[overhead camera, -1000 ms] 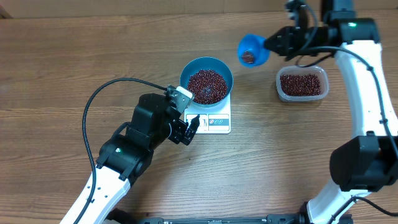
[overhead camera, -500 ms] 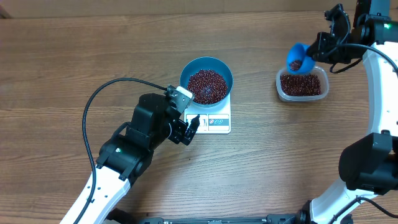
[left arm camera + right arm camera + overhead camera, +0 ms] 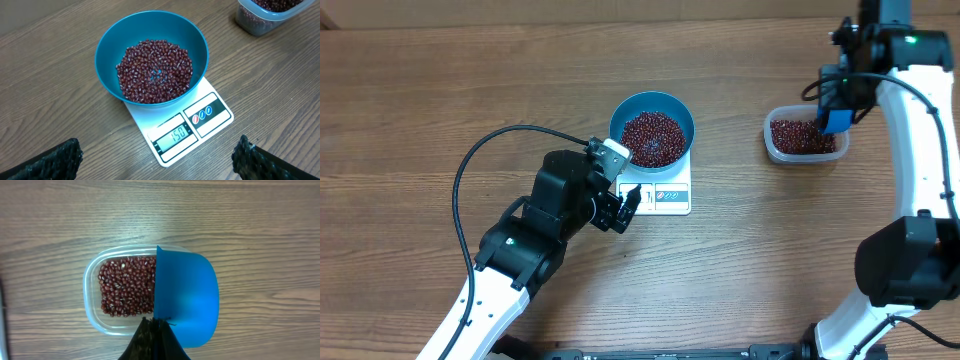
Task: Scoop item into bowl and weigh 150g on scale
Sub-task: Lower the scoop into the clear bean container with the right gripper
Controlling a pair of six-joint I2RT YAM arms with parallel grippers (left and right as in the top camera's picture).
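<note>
1. Near the middle of the desk [image 3: 420, 110], the white scale [image 3: 668, 198] lies flat. The blue bowl [image 3: 652, 127] stands upright on it and covers most of the platform.
2. The bowl has a decent heap of dark red-brown beans [image 3: 155, 75] in it. In the left wrist view the display [image 3: 175, 135] reads 150, so the number's right there.
3. The left arm [image 3: 555, 205] reaches in from the lower left. The left jaws are spread wide with nothing between them, and they sit just beside the scale's display edge. Their dark fingertips [image 3: 52, 161] only peek in at the bottom corners of that arm's own view.
4. Off to the right, well apart from the scale, a clear tub [image 3: 805, 136] holds more of the same beans.
5. The right jaws are pressed together, pinching the small blue scoop [image 3: 186, 300]. The scoop hangs over the right end of the tub and hides that part of it from the wrist camera. Only its outer side faces that camera, so I honestly can't tell if anything's in it.
6. The right arm [image 3: 912, 120] comes up along the right side of the desk, with its wrist above the tub.
</note>
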